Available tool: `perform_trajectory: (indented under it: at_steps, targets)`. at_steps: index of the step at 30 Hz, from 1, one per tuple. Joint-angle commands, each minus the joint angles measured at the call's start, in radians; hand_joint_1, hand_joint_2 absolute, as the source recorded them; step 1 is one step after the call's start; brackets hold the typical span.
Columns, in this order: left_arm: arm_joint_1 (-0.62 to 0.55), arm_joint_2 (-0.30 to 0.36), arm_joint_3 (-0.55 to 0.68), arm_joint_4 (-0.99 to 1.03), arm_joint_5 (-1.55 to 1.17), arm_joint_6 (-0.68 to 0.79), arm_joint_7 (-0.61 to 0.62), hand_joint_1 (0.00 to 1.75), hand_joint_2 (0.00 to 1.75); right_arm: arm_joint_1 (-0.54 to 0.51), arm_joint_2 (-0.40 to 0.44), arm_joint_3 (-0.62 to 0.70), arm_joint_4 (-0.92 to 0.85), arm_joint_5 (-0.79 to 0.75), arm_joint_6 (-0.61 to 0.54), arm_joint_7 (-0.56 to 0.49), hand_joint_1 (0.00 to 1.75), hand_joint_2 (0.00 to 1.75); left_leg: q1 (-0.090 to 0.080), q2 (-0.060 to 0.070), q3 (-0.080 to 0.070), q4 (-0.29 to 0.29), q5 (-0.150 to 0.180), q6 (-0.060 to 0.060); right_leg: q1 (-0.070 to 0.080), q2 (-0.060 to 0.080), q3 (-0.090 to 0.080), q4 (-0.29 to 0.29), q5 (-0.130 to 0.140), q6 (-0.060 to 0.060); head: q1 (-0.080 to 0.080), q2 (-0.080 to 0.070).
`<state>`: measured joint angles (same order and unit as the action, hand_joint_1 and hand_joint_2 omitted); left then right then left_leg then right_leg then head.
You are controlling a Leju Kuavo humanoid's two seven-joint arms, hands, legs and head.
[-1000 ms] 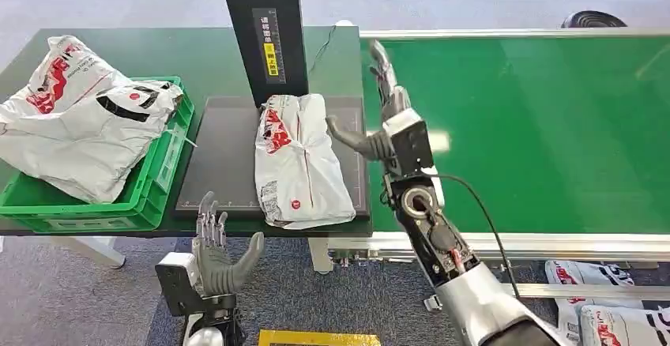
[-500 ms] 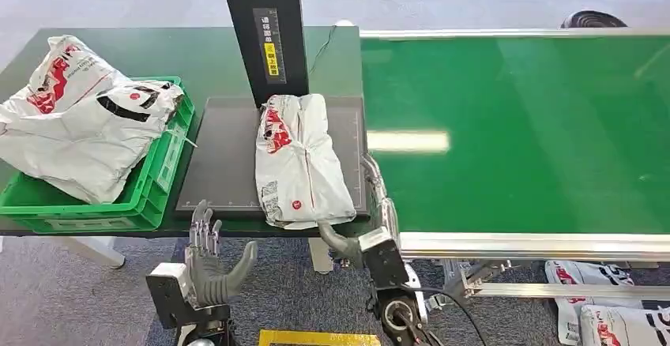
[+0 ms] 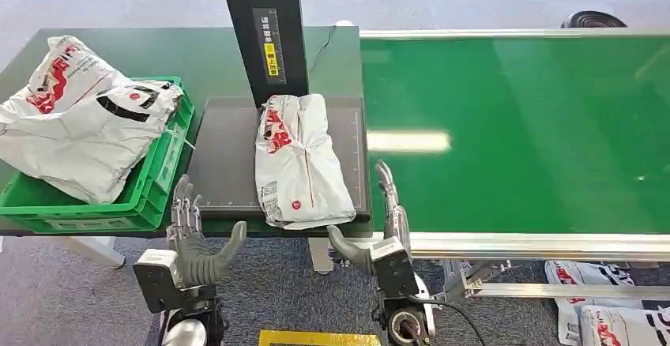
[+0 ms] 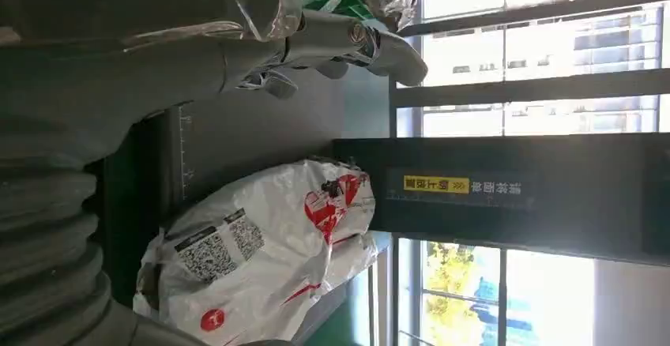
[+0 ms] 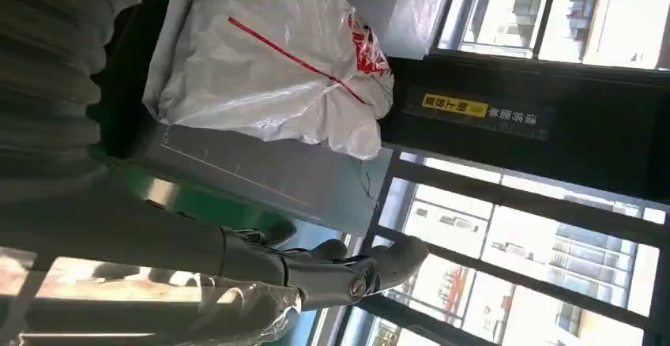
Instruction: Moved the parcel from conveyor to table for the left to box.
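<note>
Parcel (image 3: 301,159) first: you can see the white bag with red print lying flat on the dark mat (image 3: 225,160) of the table (image 3: 197,58), lengthwise from the foot of the black post (image 3: 265,30) to the table's near edge, where its lower end hangs slightly over. Nothing holds it. In both wrist views you see the same bag resting on the mat, with the post and its yellow label behind it.

Your right hand (image 3: 381,231) is below the table's near edge, just beside the corner where the table meets the conveyor (image 3: 513,125). Its fingers point up and forward, the thumb sticks out toward the parcel, and it has nothing in its grasp; it is near the bag's lower end but you cannot tell from the head view whether the thumb touches it. The right wrist view shows the fingers stretched out, apart from the bag.

Your left hand (image 3: 193,239) is also low, in front of the table between the green crate (image 3: 154,180) and the mat, fingers spread upward, thumb out, holding nothing.

The crate sits at the table's left end with two more white bags (image 3: 79,121) heaped in it. More bags (image 3: 608,306) lie on the floor under the conveyor's right end.
</note>
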<state>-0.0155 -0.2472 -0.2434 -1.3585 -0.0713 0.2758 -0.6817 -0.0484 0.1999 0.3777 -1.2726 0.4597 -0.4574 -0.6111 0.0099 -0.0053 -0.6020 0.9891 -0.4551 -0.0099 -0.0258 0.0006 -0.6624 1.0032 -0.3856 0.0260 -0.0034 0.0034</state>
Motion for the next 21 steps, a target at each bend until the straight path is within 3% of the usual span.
perform_trajectory:
  at_steps: [1, 6, 8, 11, 16, 17, 19, 21]
  targets:
    - [-0.029, 0.053, 0.018, -0.038, -0.084, 0.031, -0.01, 0.0, 1.75, 0.013, -0.005, -0.03, -0.008, -0.001, 0.012, 0.001, 0.0, 1.75, 0.0, 0.001, 0.003, -0.001, 0.0, 0.0, 0.001, 0.0, 0.003, -0.001, 0.0, -0.003, 0.0, 0.0]
    - [-0.193, 0.204, -0.026, 0.003, -0.384, 0.019, 0.184, 0.0, 1.75, 0.041, -0.005, -0.035, -0.035, 0.01, 0.052, -0.018, 0.0, 1.75, 0.0, -0.001, 0.001, -0.001, 0.001, -0.001, 0.001, -0.002, 0.001, 0.0, 0.0, -0.002, 0.0, 0.0]
    - [-0.346, 0.304, -0.077, 0.156, -0.449, -0.077, 0.243, 0.0, 1.75, 0.037, -0.007, -0.035, -0.028, 0.008, 0.075, -0.026, 0.0, 1.75, 0.001, -0.003, 0.002, -0.001, 0.002, -0.001, 0.001, -0.003, 0.002, 0.0, 0.0, -0.004, 0.0, 0.0]
    - [-0.571, 0.388, -0.118, 0.393, -0.455, -0.187, 0.24, 0.0, 1.75, 0.042, -0.008, -0.038, -0.027, 0.0, 0.093, -0.039, 0.0, 1.75, 0.001, -0.005, 0.001, -0.001, 0.004, -0.002, 0.001, -0.006, 0.002, 0.0, 0.001, -0.003, 0.0, 0.0]
    - [-0.589, 0.381, -0.116, 0.418, -0.451, -0.199, 0.228, 0.0, 1.75, 0.044, -0.007, -0.039, -0.028, 0.0, 0.094, -0.04, 0.0, 1.75, 0.001, 0.001, 0.001, -0.001, 0.007, -0.002, 0.001, 0.0, 0.001, -0.001, 0.006, -0.005, 0.0, 0.0]
    - [-0.611, 0.409, -0.165, 0.425, -0.506, -0.199, 0.257, 0.0, 1.75, 0.042, -0.009, -0.037, -0.027, -0.002, 0.099, -0.044, 0.0, 1.75, 0.001, 0.004, 0.002, -0.001, 0.006, -0.002, 0.001, 0.001, 0.001, 0.0, 0.007, -0.006, 0.0, 0.0]
    - [-0.788, 0.448, -0.244, 0.583, -0.534, -0.284, 0.29, 0.0, 1.75, 0.038, -0.011, -0.038, -0.018, -0.009, 0.11, -0.052, 0.0, 1.75, 0.001, 0.004, 0.001, 0.0, 0.007, -0.002, 0.002, 0.0, 0.0, 0.0, 0.007, -0.007, 0.0, 0.0]
    - [-0.98, 0.433, -0.334, 0.776, -0.608, -0.321, 0.293, 0.0, 1.75, 0.039, -0.011, -0.045, -0.019, -0.013, 0.114, -0.058, 0.0, 1.75, 0.002, -0.001, -0.002, 0.003, 0.007, -0.003, 0.003, -0.006, -0.001, 0.002, 0.005, -0.007, 0.001, 0.0]
